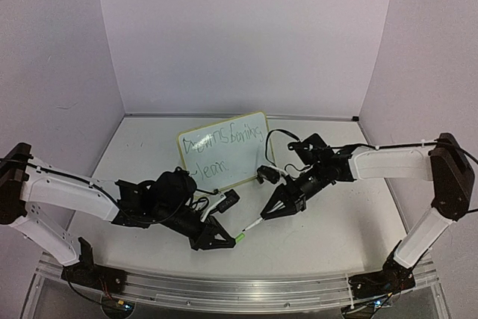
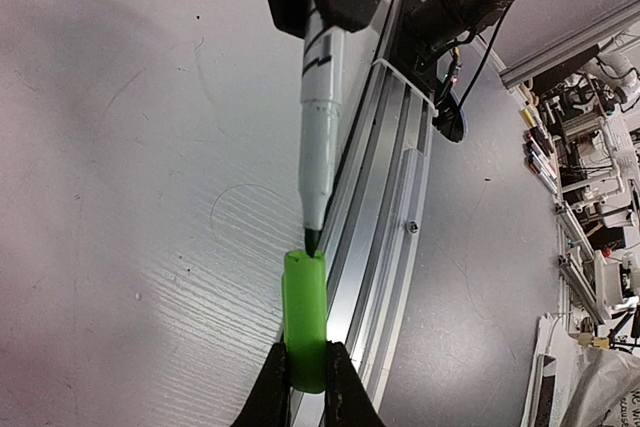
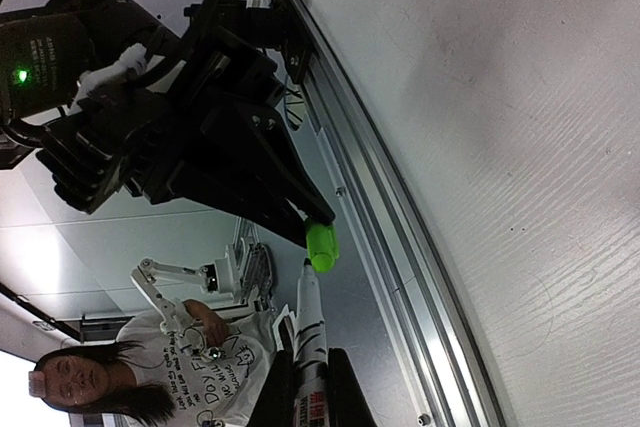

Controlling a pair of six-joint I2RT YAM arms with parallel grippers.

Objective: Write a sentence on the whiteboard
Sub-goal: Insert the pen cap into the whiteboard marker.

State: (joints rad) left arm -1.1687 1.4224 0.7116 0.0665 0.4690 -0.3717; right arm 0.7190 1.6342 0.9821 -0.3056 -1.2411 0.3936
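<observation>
The right gripper [image 1: 273, 210] is clamped on the marker [image 1: 255, 225]; the left gripper [image 1: 228, 240] is pinched on the green cap [image 1: 240, 237]. In the top view the marker's axis runs 2 to 8 o'clock; its tip sits at the cap's mouth, the cap at 8 o'clock of the right gripper; capping looks to need a straight push along that axis. One marker, one cap, one board [image 1: 240, 166]; it stands at 11 o'clock behind both, bearing the sentence [image 1: 224, 142] in two lines.

Upright whiteboard [image 1: 224, 153] ahead — bare table [image 1: 336, 237] around

The white table [image 1: 336, 229] carries the whiteboard [image 1: 224, 153], propped toward its back.
</observation>
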